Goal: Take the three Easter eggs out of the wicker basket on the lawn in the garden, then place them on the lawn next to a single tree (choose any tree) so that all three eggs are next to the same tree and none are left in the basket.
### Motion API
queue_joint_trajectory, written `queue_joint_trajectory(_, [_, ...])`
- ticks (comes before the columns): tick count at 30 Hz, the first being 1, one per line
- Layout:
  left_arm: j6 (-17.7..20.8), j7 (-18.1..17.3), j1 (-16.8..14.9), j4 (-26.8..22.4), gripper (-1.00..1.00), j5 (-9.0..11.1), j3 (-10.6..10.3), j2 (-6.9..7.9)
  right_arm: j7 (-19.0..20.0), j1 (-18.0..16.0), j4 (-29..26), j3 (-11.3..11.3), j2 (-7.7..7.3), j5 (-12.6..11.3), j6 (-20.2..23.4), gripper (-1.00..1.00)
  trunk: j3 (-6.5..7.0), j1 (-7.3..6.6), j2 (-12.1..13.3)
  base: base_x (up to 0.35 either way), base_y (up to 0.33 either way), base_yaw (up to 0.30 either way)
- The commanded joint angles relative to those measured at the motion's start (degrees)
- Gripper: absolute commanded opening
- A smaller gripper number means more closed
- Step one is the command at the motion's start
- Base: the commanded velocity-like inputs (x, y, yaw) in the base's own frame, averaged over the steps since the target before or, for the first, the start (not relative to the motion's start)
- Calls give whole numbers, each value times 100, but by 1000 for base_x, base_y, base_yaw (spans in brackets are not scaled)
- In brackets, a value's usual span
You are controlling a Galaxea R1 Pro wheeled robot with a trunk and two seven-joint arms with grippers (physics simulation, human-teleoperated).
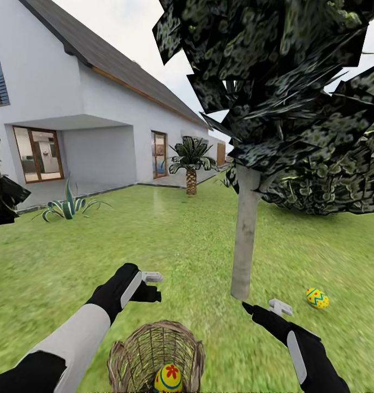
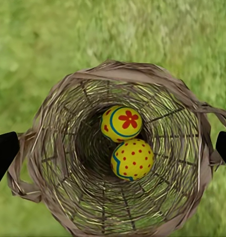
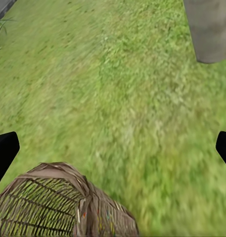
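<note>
Clearly, the left gripper [image 2: 113,143] hovered wide open over the wicker basket [image 2: 68,98]; the flower egg [image 2: 121,123], at its twelve o'clock, looked smooth, light, best pinched across its middle.

Three Easter eggs in all: two lie in the one wicker basket [image 2: 113,153] under the left gripper [image 1: 149,286], flower egg [image 2: 121,123] and dotted egg [image 2: 132,159]; one zigzag egg [image 1: 317,298] beyond the right gripper [image 1: 266,308]. Perhaps one palm, blurred.
</note>
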Motion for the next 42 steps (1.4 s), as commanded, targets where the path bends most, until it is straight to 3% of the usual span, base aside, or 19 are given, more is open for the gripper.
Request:
queue_joint_trajectory(1, [14, 45, -4, -6, 100, 48, -21, 3, 16, -5, -7, -21, 6, -41, 47, 100, -25, 22, -45, 0, 0, 0])
queue_joint_trajectory(21, [-72, 97, -4, -14, 100, 56, -21, -41, 16, -5, -7, -37, 6, -42, 41, 100, -384, 461, -847, 0, 0, 0])
queue_joint_trajectory(42, [-277, 451, -4, -12, 100, 56, -12, -136, 16, -6, -7, -51, -2, -49, 41, 100, -761, 922, -1689, 0, 0, 0])
